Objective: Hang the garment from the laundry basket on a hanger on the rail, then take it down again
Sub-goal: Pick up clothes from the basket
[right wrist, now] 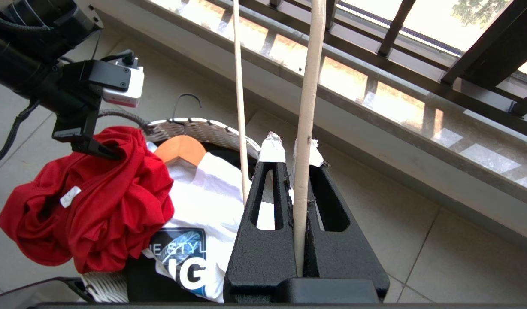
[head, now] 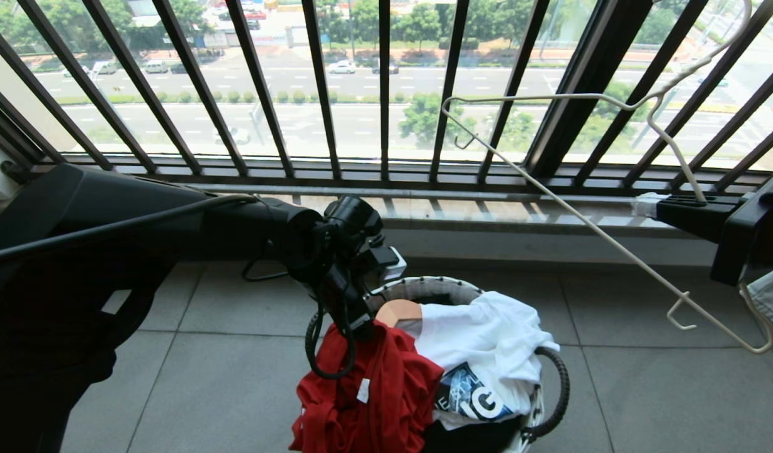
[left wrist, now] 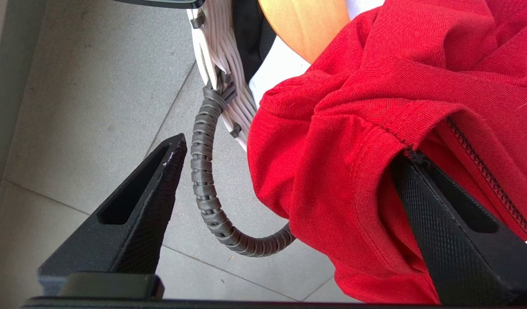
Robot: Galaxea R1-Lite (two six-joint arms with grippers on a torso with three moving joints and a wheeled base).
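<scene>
Your left pincer point(left wrist: 285, 171) is spread wide at the basket point(head: 553, 377) rim, one finger point(left wrist: 439, 223) tucked under the red shirt point(head: 367, 390) draped over the near-left edge. Your right pincer point(right wrist: 295, 154) is pinching the white hanger point(head: 588, 226), held aloft by the window.

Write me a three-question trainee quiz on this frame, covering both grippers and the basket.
1. True or false: the right gripper is shut on the white wire hanger.
2. Which garment hangs over the laundry basket rim at the left gripper?
A. white T-shirt
B. red T-shirt
C. black shirt
3. Fill in: the left gripper's jaws are ____.

Key
1. True.
2. B, the red T-shirt; one finger lies under its fabric.
3. Open.
</scene>
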